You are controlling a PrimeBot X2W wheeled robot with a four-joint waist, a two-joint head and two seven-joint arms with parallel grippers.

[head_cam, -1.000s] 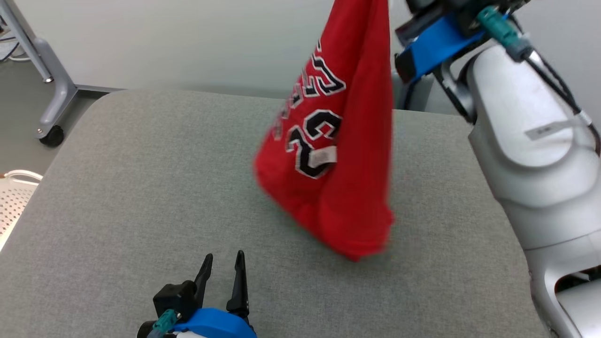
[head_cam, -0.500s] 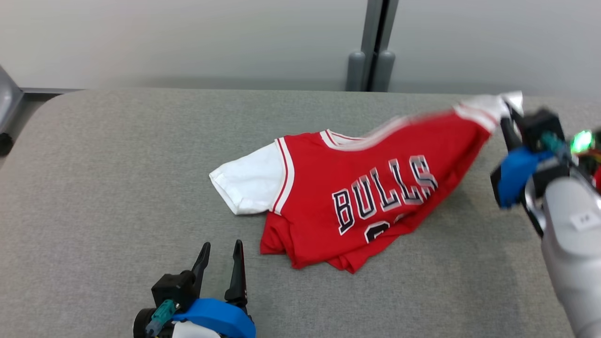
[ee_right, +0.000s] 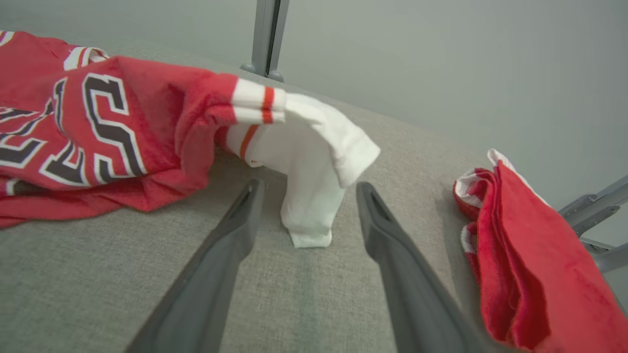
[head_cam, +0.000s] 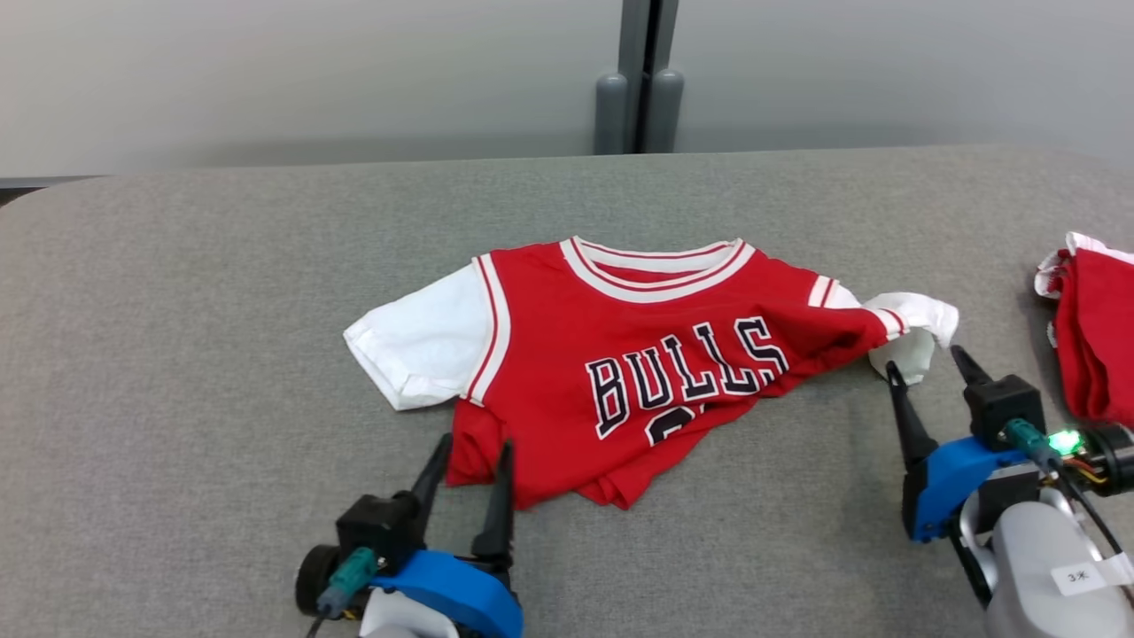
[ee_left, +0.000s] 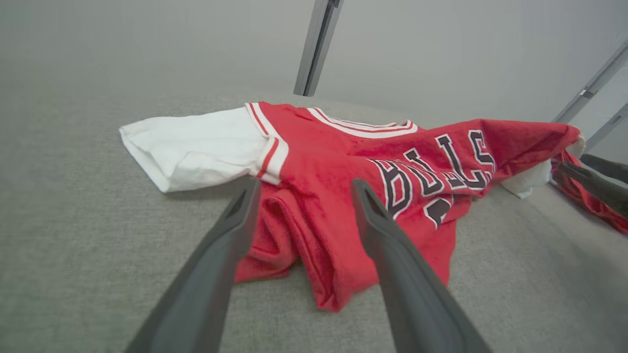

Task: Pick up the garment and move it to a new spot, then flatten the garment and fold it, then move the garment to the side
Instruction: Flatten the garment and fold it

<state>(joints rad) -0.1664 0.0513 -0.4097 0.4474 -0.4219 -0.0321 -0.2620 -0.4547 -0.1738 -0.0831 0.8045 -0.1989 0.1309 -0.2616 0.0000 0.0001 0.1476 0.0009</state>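
Observation:
The garment [head_cam: 656, 354] is a red jersey with white sleeves and dark "BULLS" lettering, lying crumpled face up in the middle of the grey table [head_cam: 177, 310]. Its lower hem is bunched and folded under. My left gripper [head_cam: 471, 452] stands open at the jersey's lower left corner, its fingers straddling the bunched red hem [ee_left: 304, 235]. My right gripper [head_cam: 926, 365] is open just in front of the rumpled white right sleeve [head_cam: 917, 332], with the sleeve's hanging end [ee_right: 314, 206] between and beyond its fingertips, untouched.
A second folded red garment [head_cam: 1094, 332] lies at the table's right edge, close to my right gripper [ee_right: 515, 269]. A grey post [head_cam: 638, 80] stands behind the table against the pale wall. Bare grey tabletop stretches to the left.
The right gripper brought the hanging jersey down onto the table, let go of its sleeve and opened. The head camera swung right. The left gripper now sits at the hem.

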